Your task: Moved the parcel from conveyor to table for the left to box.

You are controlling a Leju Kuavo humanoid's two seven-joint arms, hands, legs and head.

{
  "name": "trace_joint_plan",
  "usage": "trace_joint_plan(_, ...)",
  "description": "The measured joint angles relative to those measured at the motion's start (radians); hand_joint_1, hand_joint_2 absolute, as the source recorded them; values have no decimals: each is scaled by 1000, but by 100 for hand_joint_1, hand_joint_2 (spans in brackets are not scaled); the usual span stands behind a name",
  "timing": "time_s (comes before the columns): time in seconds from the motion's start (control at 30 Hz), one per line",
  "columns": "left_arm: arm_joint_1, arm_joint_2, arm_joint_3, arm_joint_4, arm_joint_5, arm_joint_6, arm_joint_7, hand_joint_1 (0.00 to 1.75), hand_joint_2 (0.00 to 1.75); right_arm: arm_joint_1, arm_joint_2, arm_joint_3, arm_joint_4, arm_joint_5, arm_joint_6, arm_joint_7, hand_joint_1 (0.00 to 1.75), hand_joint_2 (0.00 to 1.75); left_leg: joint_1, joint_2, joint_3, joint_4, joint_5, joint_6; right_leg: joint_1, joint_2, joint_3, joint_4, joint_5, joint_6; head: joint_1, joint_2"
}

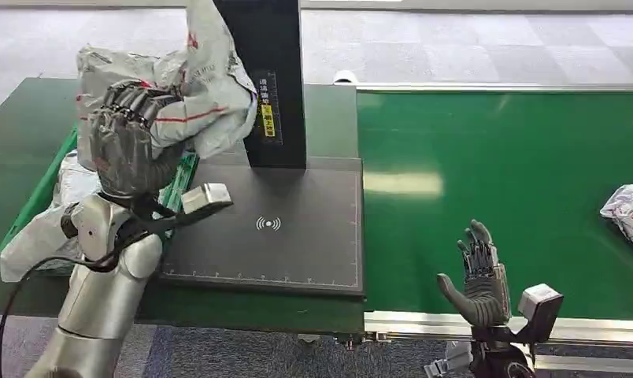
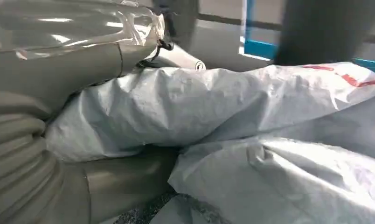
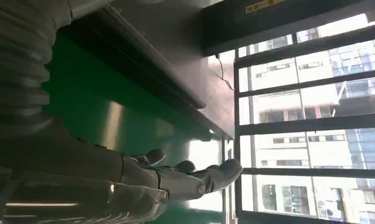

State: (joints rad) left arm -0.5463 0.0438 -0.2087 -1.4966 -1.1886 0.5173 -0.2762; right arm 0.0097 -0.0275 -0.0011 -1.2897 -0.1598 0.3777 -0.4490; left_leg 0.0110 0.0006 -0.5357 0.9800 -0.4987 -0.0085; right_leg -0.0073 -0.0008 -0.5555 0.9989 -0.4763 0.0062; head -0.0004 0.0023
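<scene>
my left hand (image 1: 128, 150) grips the grey parcel (image 1: 199, 94), held up over the green crate (image 1: 42, 193) beside the worktop (image 1: 297, 236). my right hand (image 1: 479, 276) hangs released over the conveyor (image 1: 518, 173). the slack bag could snag the crate rim or slip. the yellow label (image 1: 268, 122) is too small to read.
</scene>
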Motion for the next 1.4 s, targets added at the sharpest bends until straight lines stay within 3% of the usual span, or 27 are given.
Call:
trace_joint_plan(0.7, -30, 17, 24, 52, -5, 0, 0, 175, 175, 9, 3, -13, -21, 2, 2, 2, 0, 175, 0, 0, -1, 0, 0, 0, 0, 0, -1, 0, 0, 0, 0, 0)
trace_joint_plan(0.8, -51, 24, 28, 68, -65, -32, 85, 175, 175, 8, 3, -14, -21, 11, 4, 7, 0, 175, 0, 0, -1, 0, 0, 0, 0, 0, -1, 0, 0, 0, 1, 0)
trace_joint_plan(1.07, -350, 145, 155, 522, -182, -232, 462, 175, 175, 36, 11, -26, -30, 44, 7, 25, 0, 175, 1, 5, -1, 0, 2, -2, 1, 4, -3, 2, 2, -1, 0, 0)
trace_joint_plan(1.23, -474, 196, 190, 816, -213, -454, 554, 175, 175, 34, 16, -37, -29, 50, 1, 36, 0, 175, 1, 4, -2, 0, 2, -2, 1, 3, -4, 2, 2, -1, 0, 0)
trace_joint_plan(1.4, -494, 209, 193, 969, -222, -511, 572, 175, 175, 25, 17, -45, -24, 49, -3, 37, 0, 175, 0, 4, -4, 0, 2, -2, 0, 4, -5, 2, 2, -1, 1, 0)
